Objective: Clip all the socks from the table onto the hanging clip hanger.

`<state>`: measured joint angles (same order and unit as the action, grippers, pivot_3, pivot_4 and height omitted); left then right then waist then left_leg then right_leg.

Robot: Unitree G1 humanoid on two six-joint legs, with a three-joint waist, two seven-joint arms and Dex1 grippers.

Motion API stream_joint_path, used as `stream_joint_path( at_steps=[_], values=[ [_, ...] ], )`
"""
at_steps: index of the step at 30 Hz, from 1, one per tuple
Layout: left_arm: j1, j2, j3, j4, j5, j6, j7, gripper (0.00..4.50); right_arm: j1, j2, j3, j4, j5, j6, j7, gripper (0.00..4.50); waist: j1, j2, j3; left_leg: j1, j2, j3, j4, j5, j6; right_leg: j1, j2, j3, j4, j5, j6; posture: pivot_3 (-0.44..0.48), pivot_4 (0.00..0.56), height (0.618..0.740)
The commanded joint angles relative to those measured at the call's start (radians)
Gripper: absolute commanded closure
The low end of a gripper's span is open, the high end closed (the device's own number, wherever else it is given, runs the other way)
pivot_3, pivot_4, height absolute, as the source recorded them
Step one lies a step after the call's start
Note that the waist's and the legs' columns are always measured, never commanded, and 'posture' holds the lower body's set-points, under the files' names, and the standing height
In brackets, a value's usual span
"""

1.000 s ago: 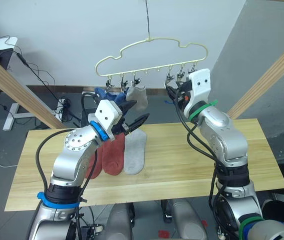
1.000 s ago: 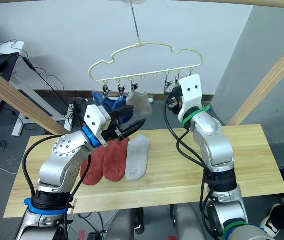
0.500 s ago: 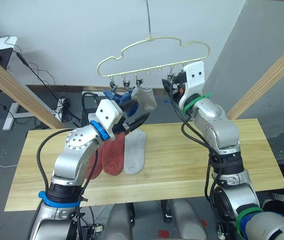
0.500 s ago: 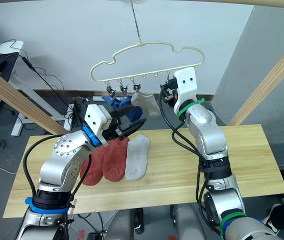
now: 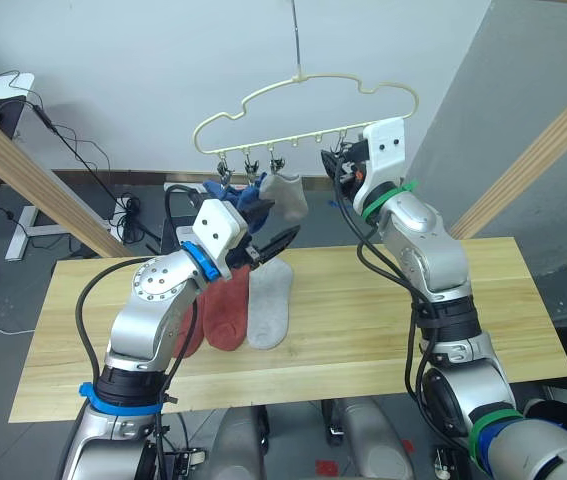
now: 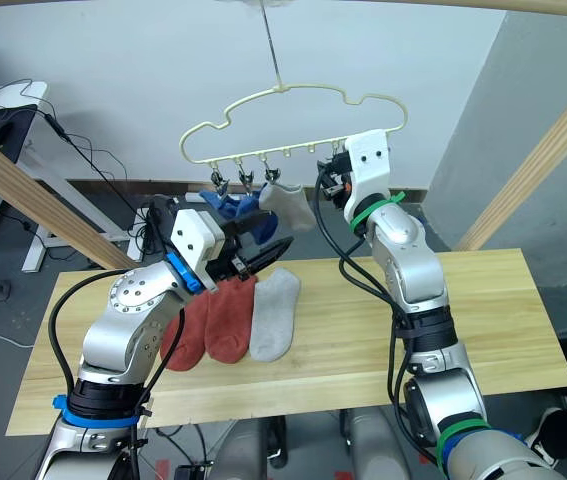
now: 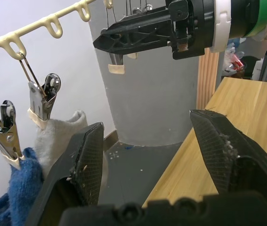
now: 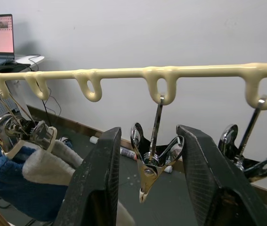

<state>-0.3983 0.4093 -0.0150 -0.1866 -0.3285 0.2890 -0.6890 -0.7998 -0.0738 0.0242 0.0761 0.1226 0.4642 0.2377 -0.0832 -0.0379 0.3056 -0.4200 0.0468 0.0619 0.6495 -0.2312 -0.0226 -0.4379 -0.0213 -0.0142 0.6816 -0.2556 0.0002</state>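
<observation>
Wooden beams slant across the scene at 9 and 3 o'clock, with a white desk [image 5: 3, 85] and loose cables [image 5: 83, 150] on the floor behind the counter [image 5: 363, 320].

On the counter at 8 o'clock lie three socks side by side: two rust-red socks [image 5: 225, 310], the outer one half hidden behind the left arm, and a grey sock [image 5: 269, 305] touching them.

Left claw [image 5: 268, 240] is raised over these socks, forearm bent up from the elbow, pointing toward 2 o'clock; its fingers [image 7: 88, 160] are spread with nothing between them.

Above, at 12 o'clock, the hanger [image 5: 303, 105] hangs from a thin rod. Its left clips hold two blue socks [image 5: 233, 195] and a second grey sock [image 5: 285, 193], bunched together just above the left claw.

Right arm reaches up steeply to the hanger's right end. Right claw [image 8: 147, 160] is spread, one empty clip [image 8: 154, 155] hanging between its fingers [image 8: 98, 188] without touching either; another clip [image 8: 246, 160] hangs just beside.
</observation>
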Motion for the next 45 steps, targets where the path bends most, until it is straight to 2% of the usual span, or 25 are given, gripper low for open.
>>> stream_joint_path(
  at_steps=[1,15,16,18,21,24,31,35,40,45],
  values=[
    [0.003,-0.004,-0.005,-0.017,0.005,-0.026,-0.002,1.22,-0.031,0.010,-0.001,-0.017,0.007,-0.027,-0.003,2.56,0.000,0.000,0.000,0.000,0.000,0.000,0.000,0.000,0.000,0.000,0.000,0.000,0.000,0.000,0.000,-0.123,0.237,0.740],
    [0.011,-0.005,-0.004,-0.026,0.010,-0.022,0.008,1.22,-0.039,0.029,-0.004,-0.001,0.010,-0.043,-0.001,2.56,0.000,0.000,-0.001,-0.001,0.000,0.000,0.003,0.000,0.000,0.000,0.000,0.000,0.001,0.001,-0.001,-0.117,0.237,0.740],
    [0.013,-0.005,-0.004,-0.026,0.012,-0.023,0.010,1.22,-0.039,0.030,-0.004,0.000,0.010,-0.043,-0.002,2.86,0.000,0.000,-0.001,-0.001,0.000,0.000,0.003,0.000,0.000,0.000,0.000,0.000,0.001,0.001,-0.001,-0.117,0.237,0.740],
    [0.019,-0.007,-0.004,-0.028,0.022,-0.026,0.020,1.22,-0.039,0.032,-0.009,0.002,0.013,-0.043,-0.004,3.12,0.000,0.000,-0.001,-0.002,0.001,-0.001,0.006,0.000,0.000,0.000,0.000,0.000,0.002,0.001,-0.001,-0.117,0.237,0.740],
    [0.033,-0.019,-0.003,-0.034,0.042,-0.028,0.054,1.22,-0.040,0.032,-0.015,0.004,0.016,-0.043,-0.005,3.95,0.000,0.000,-0.002,-0.004,0.001,-0.001,0.011,0.000,0.001,0.000,0.000,0.000,0.003,0.001,-0.001,-0.117,0.237,0.740],
    [0.071,-0.029,-0.017,-0.058,0.076,-0.040,0.086,1.22,-0.040,0.031,-0.018,0.004,0.019,-0.043,-0.005,4.49,0.001,0.000,-0.002,-0.005,0.000,-0.002,0.013,-0.001,0.001,0.000,0.000,-0.001,0.003,0.002,-0.001,-0.117,0.237,0.740],
    [0.155,-0.059,-0.039,-0.091,0.164,-0.006,0.206,1.22,-0.040,0.028,-0.018,0.003,0.030,-0.041,0.000,4.49,0.001,0.000,-0.002,-0.005,0.001,-0.002,0.013,-0.002,0.004,-0.002,0.000,-0.001,0.007,0.002,-0.001,-0.115,0.241,0.740],
    [0.202,-0.096,-0.081,-0.050,0.222,0.089,0.291,0.08,-0.043,0.028,-0.017,0.000,0.034,-0.035,0.003,4.50,0.000,0.000,-0.003,-0.005,0.001,-0.002,0.013,-0.002,0.005,-0.002,0.000,-0.001,0.009,0.002,-0.001,-0.120,0.250,0.740],
    [0.174,-0.170,-0.120,0.091,0.283,0.061,0.363,0.03,-0.040,0.027,-0.014,-0.022,0.042,-0.013,0.009,4.50,0.001,0.000,-0.003,-0.005,0.000,-0.002,0.014,-0.002,0.005,-0.003,0.000,-0.001,0.010,0.002,-0.002,-0.129,0.261,0.740],
    [0.072,-0.251,-0.112,0.352,0.318,0.024,0.439,0.03,-0.027,0.019,-0.005,-0.050,0.046,0.022,0.018,4.50,0.000,0.000,-0.003,-0.005,0.000,-0.002,0.015,-0.002,0.006,-0.003,0.000,-0.001,0.012,0.002,-0.002,-0.154,0.275,0.740]
  ],
)
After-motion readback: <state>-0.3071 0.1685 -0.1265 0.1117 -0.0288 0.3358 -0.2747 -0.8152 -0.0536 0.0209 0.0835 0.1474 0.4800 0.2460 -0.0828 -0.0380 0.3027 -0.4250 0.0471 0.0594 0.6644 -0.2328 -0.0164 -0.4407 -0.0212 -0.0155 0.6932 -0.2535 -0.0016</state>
